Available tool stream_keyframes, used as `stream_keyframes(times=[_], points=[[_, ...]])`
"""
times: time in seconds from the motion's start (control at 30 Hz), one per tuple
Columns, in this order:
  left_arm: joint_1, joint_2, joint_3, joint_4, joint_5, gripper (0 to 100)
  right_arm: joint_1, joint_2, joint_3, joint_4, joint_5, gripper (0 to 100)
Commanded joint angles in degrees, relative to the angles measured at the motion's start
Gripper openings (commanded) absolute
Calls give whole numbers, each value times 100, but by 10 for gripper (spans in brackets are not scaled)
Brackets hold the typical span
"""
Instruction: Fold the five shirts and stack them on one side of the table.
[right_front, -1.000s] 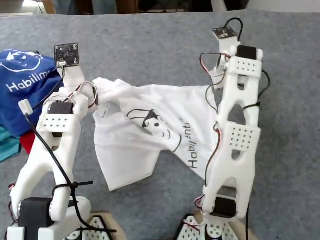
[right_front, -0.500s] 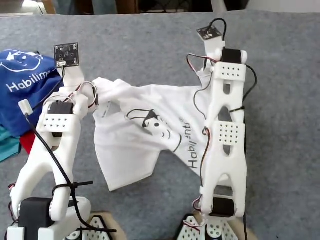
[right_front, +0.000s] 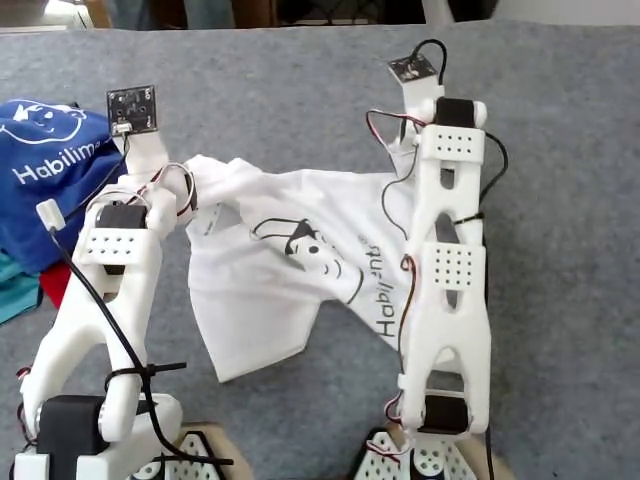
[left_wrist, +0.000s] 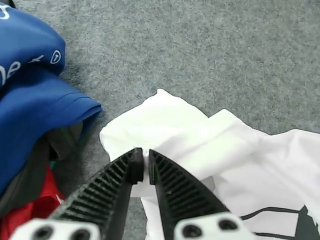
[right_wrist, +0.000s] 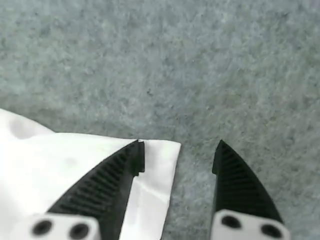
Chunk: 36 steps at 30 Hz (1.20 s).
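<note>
On grey table, left jaws clenched on white lettered shirt, right jaws spread at its corner

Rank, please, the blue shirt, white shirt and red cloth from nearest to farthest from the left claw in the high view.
1. white shirt, pinched in the left claw.
2. blue shirt, atop the pile leftward.
3. red cloth, peeking from under it.

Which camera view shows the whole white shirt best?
The high view: the whole white shirt lies rumpled between the arms. The left wrist view shows an edge pinched in the left gripper; the right wrist view shows one corner at the open right gripper.
</note>
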Motion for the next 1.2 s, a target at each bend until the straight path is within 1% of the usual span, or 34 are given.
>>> stream_keyframes(times=[0.0, 0.1, 0.33, 0.47, 0.63, 0.73, 0.93, 1.03, 1.1, 1.17], points=[[40, 53, -224, -97, 193, 28, 0, -171, -479, 176, -229, 234], [13, 325, -418, -97, 316, 28, 88, -163, -470, 193, -563, 234], [4, 932, -734, -97, 334, 28, 105, -145, -435, 176, -598, 234], [13, 1090, -822, -97, 308, 28, 97, -110, -382, 193, -870, 233], [-4, 1310, -945, -97, 308, 28, 97, 110, -215, 123, -870, 233], [4, 1354, -945, -97, 308, 28, 105, 268, -198, -105, -826, 233], [4, 1380, -998, -88, 299, 28, 62, 312, -224, -132, -818, 233], [4, 1380, -980, -79, 299, 28, 44, 330, -224, -132, -659, 233], [4, 1380, -980, -79, 299, 28, 44, 338, -224, -132, -633, 206], [4, 1389, -980, -79, 299, 28, 44, 338, -207, -132, -633, 138]])
